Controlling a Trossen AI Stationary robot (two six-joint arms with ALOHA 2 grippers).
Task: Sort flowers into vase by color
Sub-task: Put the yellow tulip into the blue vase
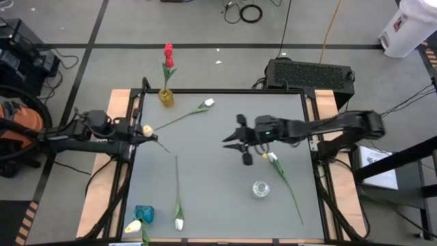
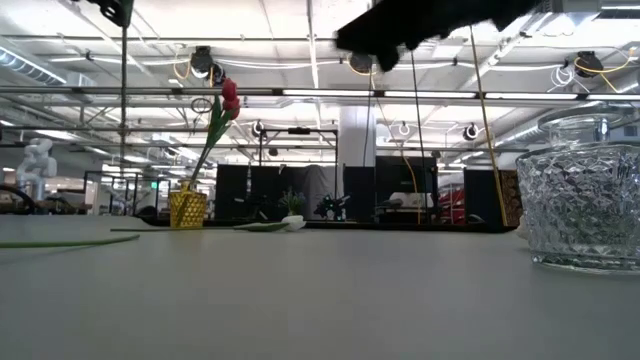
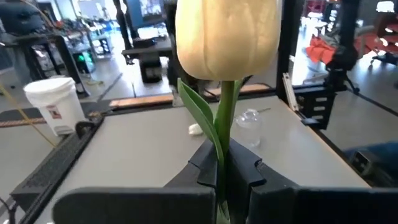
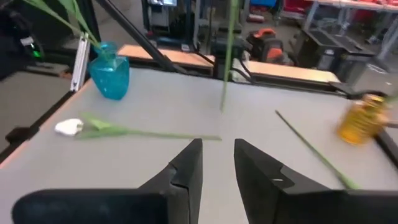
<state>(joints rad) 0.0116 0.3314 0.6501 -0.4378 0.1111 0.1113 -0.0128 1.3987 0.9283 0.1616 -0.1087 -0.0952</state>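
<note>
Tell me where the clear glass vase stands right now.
In the high view the clear glass vase stands on the table's right half toward the near edge, just below the right gripper, beside a loose white tulip.

We note two matte black arms built from jointed segments. The right arm (image 1: 341, 126) carries a small green light near its wrist. Each pincer ends in two flat, angular black fingers (image 4: 186, 171) with stepped inner faces.

overhead, table-level and two wrist views share table (image 1: 218, 184).
</note>
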